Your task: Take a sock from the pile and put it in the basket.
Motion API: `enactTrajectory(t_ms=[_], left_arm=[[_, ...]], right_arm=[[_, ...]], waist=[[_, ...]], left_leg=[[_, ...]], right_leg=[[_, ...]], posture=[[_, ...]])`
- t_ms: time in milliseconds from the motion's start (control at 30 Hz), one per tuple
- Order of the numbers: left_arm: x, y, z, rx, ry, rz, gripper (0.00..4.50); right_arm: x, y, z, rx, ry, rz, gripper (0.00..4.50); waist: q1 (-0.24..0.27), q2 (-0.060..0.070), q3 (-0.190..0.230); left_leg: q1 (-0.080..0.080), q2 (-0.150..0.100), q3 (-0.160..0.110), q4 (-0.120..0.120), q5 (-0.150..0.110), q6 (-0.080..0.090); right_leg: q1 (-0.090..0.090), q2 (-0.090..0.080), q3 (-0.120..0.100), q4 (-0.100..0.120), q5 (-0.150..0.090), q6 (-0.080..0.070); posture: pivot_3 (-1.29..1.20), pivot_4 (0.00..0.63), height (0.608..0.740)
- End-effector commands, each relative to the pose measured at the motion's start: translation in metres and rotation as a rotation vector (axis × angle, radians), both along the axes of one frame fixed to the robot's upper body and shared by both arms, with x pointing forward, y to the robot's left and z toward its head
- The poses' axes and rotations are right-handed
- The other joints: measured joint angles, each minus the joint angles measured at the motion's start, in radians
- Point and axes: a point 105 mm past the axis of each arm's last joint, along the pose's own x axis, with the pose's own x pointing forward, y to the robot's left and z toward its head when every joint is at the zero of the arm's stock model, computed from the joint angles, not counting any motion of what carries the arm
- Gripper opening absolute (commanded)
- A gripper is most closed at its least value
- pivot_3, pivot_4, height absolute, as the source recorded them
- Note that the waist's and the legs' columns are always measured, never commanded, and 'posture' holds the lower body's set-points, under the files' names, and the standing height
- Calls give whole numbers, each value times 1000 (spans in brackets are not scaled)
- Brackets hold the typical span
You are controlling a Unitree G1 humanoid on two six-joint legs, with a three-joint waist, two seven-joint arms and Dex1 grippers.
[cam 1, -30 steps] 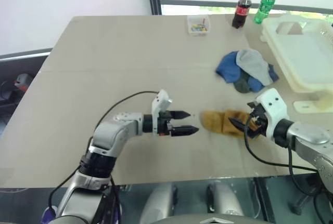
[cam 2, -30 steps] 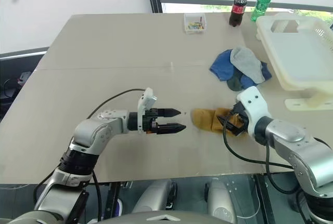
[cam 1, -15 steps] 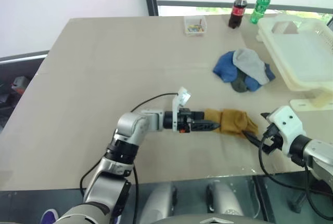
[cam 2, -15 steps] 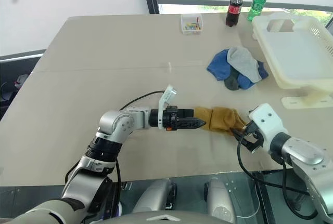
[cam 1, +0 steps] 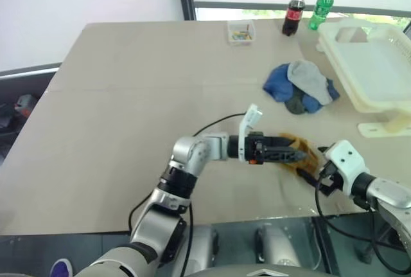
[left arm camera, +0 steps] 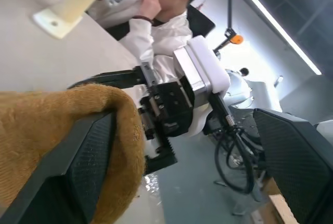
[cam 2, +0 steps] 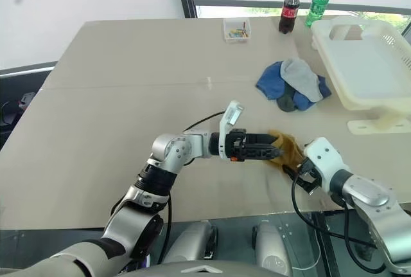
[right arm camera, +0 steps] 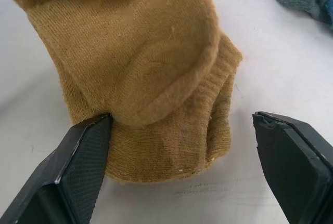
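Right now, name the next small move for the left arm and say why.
Probably move the left gripper further right, towards the right gripper: its open black fingers already straddle the mustard-yellow knitted sock lying on the beige table, and the open right gripper waits beside it, not gripping.

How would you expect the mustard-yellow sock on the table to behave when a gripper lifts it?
The mustard-yellow sock is ribbed knit lying in soft folds, so it will probably droop limply. It looks thin, so likely light. Its fuzzy surface should resist slipping from the fingers.

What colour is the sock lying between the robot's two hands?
Mustard yellow. The sock shows best in the right wrist view, lying on the table.
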Motion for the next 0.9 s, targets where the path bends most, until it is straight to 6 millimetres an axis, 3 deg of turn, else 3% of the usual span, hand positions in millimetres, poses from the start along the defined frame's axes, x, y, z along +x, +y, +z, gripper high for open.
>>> enactTrajectory(t_ms=[33,133,300,500,633,900], left_arm=[[-5,-13,4,-5,-16,-44,4500],[-5,-23,-15,107,-16,-48,4500],[-1,-36,-67,319,-31,-8,4500],[11,-39,-95,430,25,65,4500],[12,-38,-78,326,13,47,4500],[9,-26,-59,229,-92,39,4500]], right_arm=[[2,0,-1,-6,-2,3,4466],[3,1,4,0,-19,5,4466],[0,5,20,16,-76,21,4466],[-17,17,45,87,-112,89,4466],[-11,9,61,205,-119,-6,4466],[27,4,63,407,-29,-142,4466]], waist=[[-1,0,0],[-2,0,0],[1,0,0],[25,0,-1],[18,0,-1],[0,1,-1]], left_leg=[[0,0,0,0,0,0],[1,0,0,0,0,0],[1,-1,0,0,0,0],[9,-1,-2,0,-3,5],[14,-1,-3,0,-4,7],[13,0,-2,-2,-4,7]], right_leg=[[0,0,0,0,0,0],[1,0,0,0,0,0],[1,0,0,0,0,0],[12,-1,-2,-3,0,1],[18,-1,-3,-5,0,1],[15,-1,-1,-3,0,1]], posture=[[0,150,740],[0,150,740],[0,150,740],[0,150,740],[0,150,740],[0,150,740]])
